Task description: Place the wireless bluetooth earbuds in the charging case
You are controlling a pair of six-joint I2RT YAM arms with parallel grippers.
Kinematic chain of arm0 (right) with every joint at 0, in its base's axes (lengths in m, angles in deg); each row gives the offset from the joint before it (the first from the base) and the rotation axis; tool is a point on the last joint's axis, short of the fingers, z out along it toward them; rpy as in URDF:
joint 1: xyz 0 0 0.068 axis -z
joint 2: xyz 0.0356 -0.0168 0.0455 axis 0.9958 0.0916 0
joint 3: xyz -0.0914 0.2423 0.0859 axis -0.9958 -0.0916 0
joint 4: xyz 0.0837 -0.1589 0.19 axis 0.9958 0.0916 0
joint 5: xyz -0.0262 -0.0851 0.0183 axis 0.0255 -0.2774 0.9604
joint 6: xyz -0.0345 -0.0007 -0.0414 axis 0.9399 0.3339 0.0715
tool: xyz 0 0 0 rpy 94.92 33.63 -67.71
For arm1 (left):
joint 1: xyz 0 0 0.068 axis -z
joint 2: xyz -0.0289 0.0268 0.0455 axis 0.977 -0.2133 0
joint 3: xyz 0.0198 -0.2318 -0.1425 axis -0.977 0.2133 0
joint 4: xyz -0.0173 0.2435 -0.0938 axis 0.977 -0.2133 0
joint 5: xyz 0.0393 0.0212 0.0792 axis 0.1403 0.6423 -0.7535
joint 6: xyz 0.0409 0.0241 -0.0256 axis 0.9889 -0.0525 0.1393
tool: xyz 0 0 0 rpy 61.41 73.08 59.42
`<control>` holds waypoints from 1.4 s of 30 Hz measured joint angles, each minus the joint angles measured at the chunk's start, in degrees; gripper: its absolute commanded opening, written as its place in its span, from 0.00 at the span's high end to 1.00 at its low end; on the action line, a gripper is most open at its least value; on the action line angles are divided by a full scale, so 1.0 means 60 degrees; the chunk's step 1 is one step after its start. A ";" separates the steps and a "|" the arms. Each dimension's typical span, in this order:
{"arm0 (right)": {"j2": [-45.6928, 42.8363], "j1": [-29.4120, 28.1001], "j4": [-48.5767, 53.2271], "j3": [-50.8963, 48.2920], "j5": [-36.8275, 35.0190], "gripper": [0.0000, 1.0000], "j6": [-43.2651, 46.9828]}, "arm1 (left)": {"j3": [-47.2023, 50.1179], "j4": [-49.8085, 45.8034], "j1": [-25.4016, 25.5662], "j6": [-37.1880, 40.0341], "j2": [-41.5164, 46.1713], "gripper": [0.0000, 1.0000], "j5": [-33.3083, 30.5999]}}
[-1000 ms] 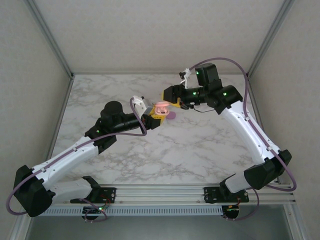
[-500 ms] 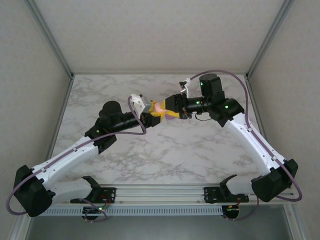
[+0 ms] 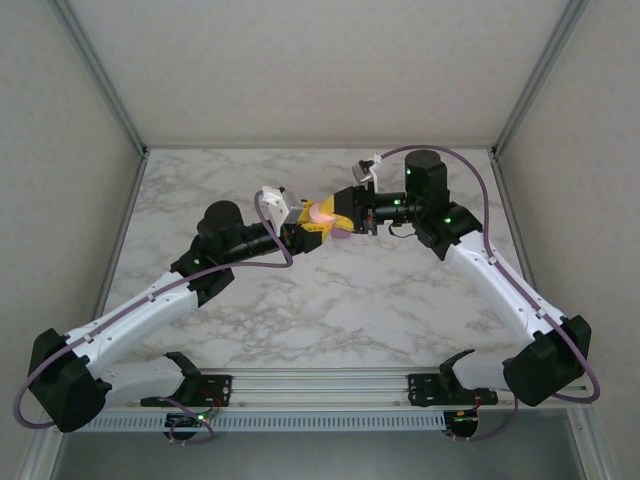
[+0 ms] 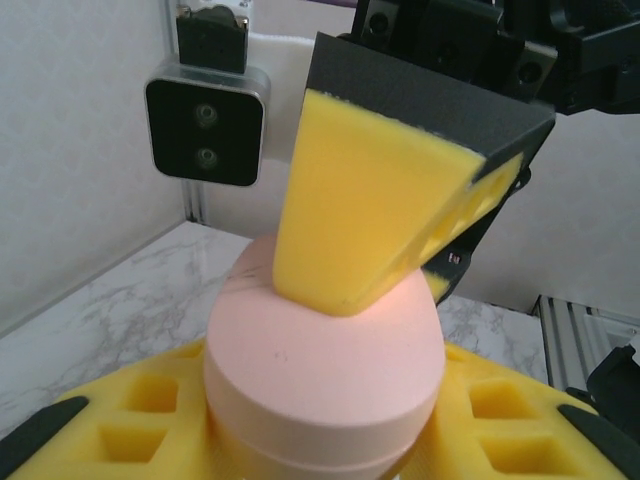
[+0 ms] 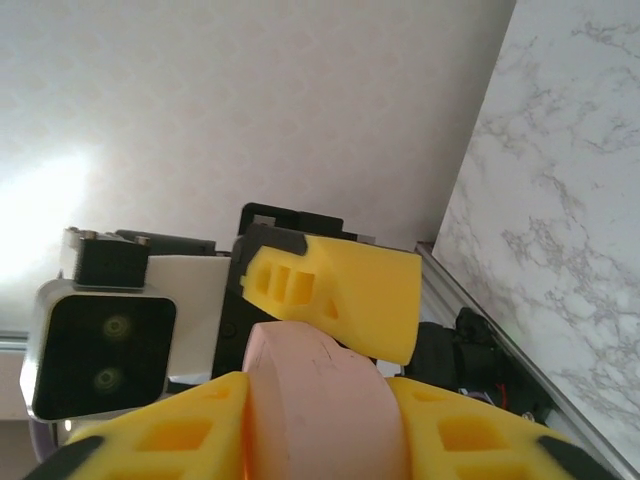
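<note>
- The charging case (image 4: pixel 322 370) is held in the air above the middle of the table (image 3: pixel 400 300), with both arms meeting on it.
- The left gripper (image 3: pixel 314 222) reaches in from 8 o'clock. Its jaws are clenched on the case's lower half, one pad on each side.
- The right gripper (image 3: pixel 334 214) comes from 3 o'clock. Its jaws look clamped on the upper half, one yellow pad lying across the top.
- Neither arm is nearer, since both touch the case. Its long axis seems to run 8-to-2 o'clock, though that is hard to confirm.
- The case is a smooth, peach-pink pebble with a seam round its waist, and the lid looks shut. Whether buds sit inside cannot be told.
- A purple patch (image 3: pixel 343 234) sits at 5 o'clock just below, too hidden to identify.
</note>
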 measured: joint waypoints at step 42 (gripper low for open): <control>0.3588 0.0703 -0.0565 -0.3282 -0.4197 0.75 0.1450 | 0.1293 -0.1432 0.0044 -0.0295 0.1967 0.19 -0.4823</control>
